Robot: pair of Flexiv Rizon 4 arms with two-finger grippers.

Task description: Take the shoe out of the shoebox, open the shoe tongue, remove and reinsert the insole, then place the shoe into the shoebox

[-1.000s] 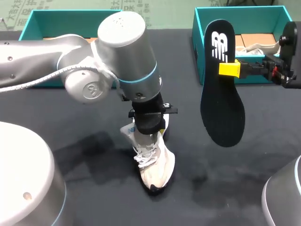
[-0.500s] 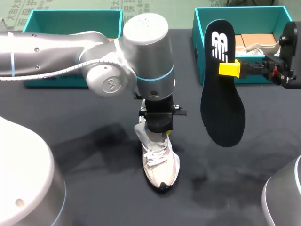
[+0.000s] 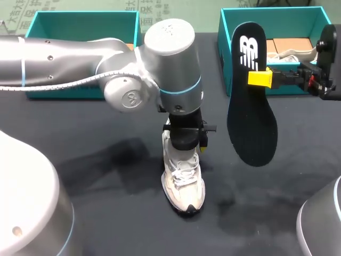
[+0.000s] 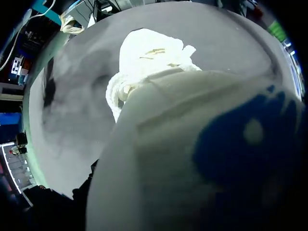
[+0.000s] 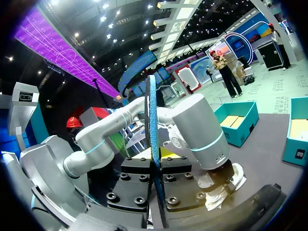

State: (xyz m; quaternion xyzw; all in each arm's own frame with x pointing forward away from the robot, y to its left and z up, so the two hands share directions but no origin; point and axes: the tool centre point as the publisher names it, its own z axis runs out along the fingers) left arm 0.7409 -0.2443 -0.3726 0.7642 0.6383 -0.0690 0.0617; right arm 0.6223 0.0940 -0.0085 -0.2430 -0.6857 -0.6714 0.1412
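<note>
One step in hand, by judgement: the insole is out of the shoe and its reinsertion is due, with the shoe's return to the box to follow. Next move calls for: bringing the insole leftward over the shoe's opening, toe end leading and lined up with the shoe's length, while the shoe is kept steady and its tongue clear of the opening. Item 1, fingers (image 3: 260, 78) of the right gripper (image 5: 156, 179): clamped flat on the insole (image 3: 250, 117) from both faces, at its edge and toward its far, printed end; in the right wrist view the insole shows edge-on between them. Insole: dark, held in the air above the counter (image 3: 106, 213), its far end before the right shoebox (image 3: 226, 32), its near end hanging lower, touching nothing. Item 2, left gripper (image 3: 185, 140): set down on the heel end of the shoe (image 3: 183, 184); whether it grips cannot be told, since the arm's wrist covers it from above and the shoe's collar fills the left wrist view. Shoe: pale, laced, resting sole-down on the counter about the middle, toe toward the near edge, left of the insole and apart from it. Item 3, second teal box (image 3: 80, 18): far left, behind the left arm.
</note>
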